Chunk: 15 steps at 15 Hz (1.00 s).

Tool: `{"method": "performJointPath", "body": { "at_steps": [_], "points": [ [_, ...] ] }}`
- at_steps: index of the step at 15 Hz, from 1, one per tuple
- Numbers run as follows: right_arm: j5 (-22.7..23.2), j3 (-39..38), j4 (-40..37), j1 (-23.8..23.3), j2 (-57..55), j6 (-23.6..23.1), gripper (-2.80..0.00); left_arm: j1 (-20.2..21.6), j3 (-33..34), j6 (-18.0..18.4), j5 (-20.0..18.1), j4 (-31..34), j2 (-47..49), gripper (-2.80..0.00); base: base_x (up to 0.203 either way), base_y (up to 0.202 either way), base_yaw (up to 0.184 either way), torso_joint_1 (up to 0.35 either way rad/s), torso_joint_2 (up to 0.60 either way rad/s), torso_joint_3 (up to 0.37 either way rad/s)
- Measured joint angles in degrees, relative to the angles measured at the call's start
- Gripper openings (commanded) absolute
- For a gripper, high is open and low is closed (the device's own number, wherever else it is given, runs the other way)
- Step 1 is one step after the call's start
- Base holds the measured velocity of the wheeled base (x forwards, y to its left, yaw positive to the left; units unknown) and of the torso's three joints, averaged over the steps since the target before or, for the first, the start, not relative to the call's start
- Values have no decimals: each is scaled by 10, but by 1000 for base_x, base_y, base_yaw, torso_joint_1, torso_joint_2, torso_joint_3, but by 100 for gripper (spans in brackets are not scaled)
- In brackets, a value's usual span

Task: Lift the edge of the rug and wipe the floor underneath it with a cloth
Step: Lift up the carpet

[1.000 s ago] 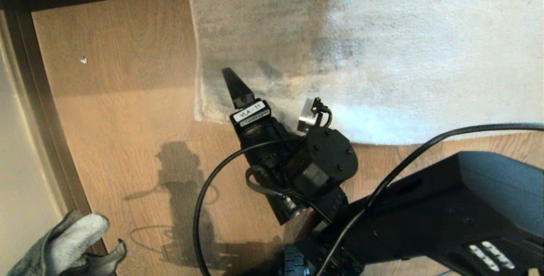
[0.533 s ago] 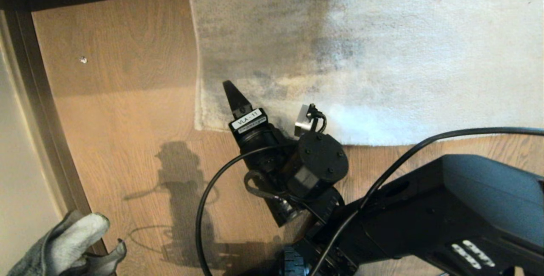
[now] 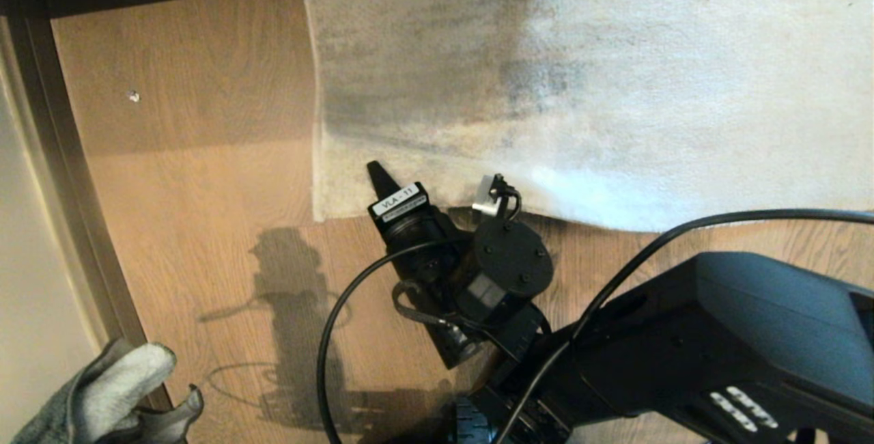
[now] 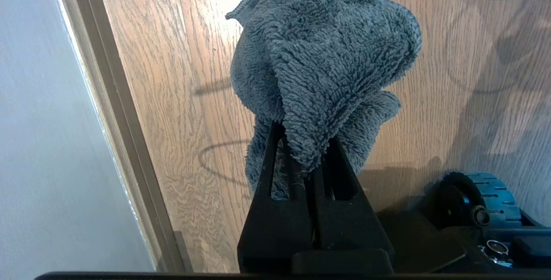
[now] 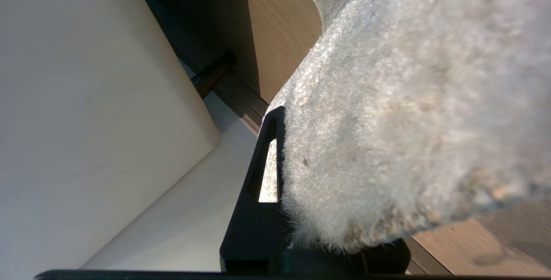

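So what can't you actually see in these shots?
- Right gripper, head view: its lower finger is under the pale grey rug edge.
- Right wrist view: the rug fills much of the right side, hiding the other finger and the brown wood-grain floor beneath it.
- Left gripper, head view: cut off by the corner; only part of the fuzzy grey cloth shows.
- Small pale speck on the floor: too small to identify.

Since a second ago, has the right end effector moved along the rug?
Yes. In the head view the right end effector has pulled back toward the rug edge, nearer the bare floor, now pinching that edge.
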State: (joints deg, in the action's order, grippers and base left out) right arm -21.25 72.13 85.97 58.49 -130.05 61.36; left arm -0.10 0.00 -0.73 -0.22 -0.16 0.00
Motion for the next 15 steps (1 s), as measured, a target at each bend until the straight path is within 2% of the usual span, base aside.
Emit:
{"method": "performJointPath", "body": {
  "at_steps": [10, 15],
  "points": [
    [-3, -6, 7, -5, 12, -1, -280, 0, 0, 0, 0, 0, 0, -280, 0, 0, 0, 0, 0, 0],
    [0, -23, 10, -28, 39, -1, -280, 0, 0, 0, 0, 0, 0, -280, 0, 0, 0, 0, 0, 0]
  ]
}}
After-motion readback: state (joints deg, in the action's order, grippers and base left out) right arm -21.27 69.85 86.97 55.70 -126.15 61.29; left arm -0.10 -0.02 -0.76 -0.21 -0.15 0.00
